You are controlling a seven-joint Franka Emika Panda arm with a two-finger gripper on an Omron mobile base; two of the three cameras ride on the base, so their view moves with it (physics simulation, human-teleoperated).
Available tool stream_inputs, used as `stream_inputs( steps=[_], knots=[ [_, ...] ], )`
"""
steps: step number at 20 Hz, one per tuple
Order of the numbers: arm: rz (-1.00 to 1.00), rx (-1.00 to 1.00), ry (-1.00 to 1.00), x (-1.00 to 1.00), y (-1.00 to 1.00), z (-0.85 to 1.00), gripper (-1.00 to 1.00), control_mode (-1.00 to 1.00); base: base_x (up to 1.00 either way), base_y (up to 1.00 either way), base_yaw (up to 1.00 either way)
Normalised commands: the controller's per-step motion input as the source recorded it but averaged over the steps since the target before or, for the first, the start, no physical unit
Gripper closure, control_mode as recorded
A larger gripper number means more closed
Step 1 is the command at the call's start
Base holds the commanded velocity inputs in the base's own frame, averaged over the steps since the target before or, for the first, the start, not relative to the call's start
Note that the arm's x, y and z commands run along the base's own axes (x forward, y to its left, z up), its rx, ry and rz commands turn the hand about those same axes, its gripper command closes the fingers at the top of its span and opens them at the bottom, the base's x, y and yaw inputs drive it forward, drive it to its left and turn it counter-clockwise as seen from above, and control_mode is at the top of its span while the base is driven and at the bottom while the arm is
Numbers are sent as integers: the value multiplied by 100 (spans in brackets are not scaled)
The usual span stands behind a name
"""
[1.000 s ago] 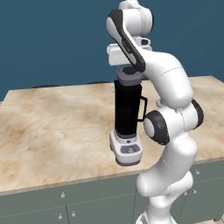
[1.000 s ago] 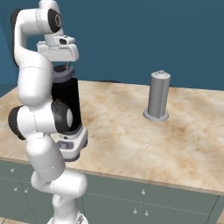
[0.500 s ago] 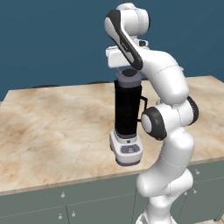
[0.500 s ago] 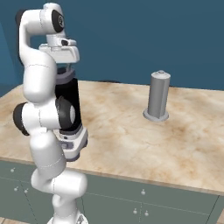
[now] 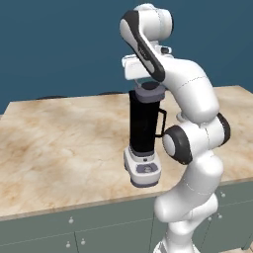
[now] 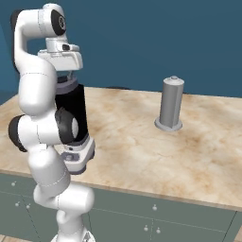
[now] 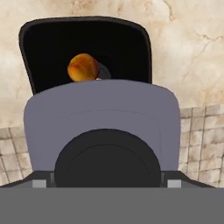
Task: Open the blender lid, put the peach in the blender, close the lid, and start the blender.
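The peach (image 7: 83, 67) lies inside the open jar of the blender (image 5: 144, 133), which stands near the front edge of the surface (image 5: 59, 148). The blender lid (image 7: 103, 122) is carried by its black knob in the narrowed fingers, hanging just above the jar's mouth and offset from it, likely to be set back on. A grey cylinder (image 6: 170, 104) stands well apart.

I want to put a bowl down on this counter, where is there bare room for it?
Bare marble lies left of the blender out to the counter edge, and between the blender and the grey cylinder. It is crowded at the blender itself, where the gripper holds the lid above the jar.
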Motion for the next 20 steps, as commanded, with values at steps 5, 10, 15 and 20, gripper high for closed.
stream_inputs(
  steps=[5,10,15,20],
  knots=[
    [0,0,0,-15,-5,0,100,-100,0,0,0],
    [0,0,0,7,0,-9,100,-100,0,0,0],
    [1,0,0,23,4,-2,100,-100,0,0,0],
    [0,-1,0,16,11,0,100,-100,0,0,0]
  ],
)
